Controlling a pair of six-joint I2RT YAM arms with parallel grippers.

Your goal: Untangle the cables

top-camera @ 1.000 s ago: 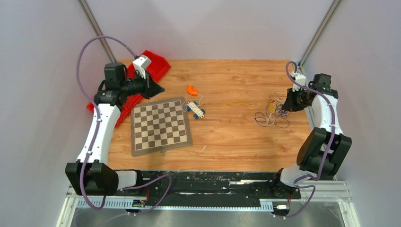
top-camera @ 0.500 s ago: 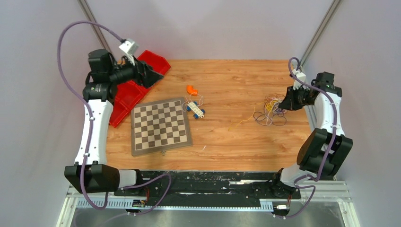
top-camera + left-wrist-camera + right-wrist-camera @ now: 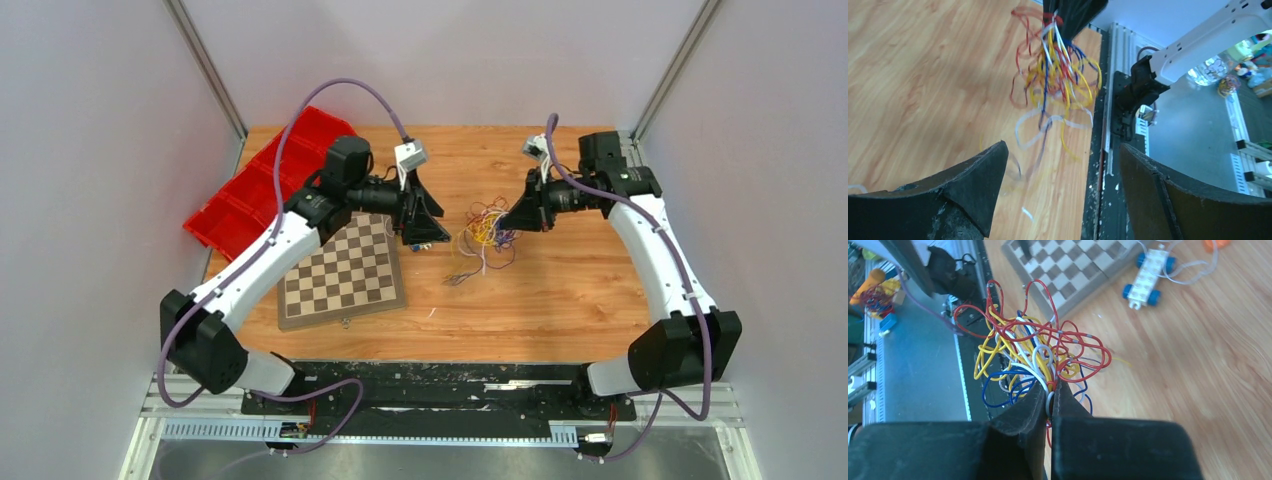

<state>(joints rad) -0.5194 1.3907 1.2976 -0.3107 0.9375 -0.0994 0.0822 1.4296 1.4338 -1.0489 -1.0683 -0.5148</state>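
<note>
Right wrist view: the right tool [image 3: 1049, 390] is clenched on the cables [image 3: 1033, 355] — a bunch of red, yellow, white and blue loops hanging over the middle of the tabletop [image 3: 1198, 365]. The left tool [image 3: 1063, 150] is released, spread wide, facing the bunch — not touching it.

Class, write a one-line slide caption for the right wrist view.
Right gripper pinches a tangled bunch of cables over the wooden table, chessboard beyond.
</note>
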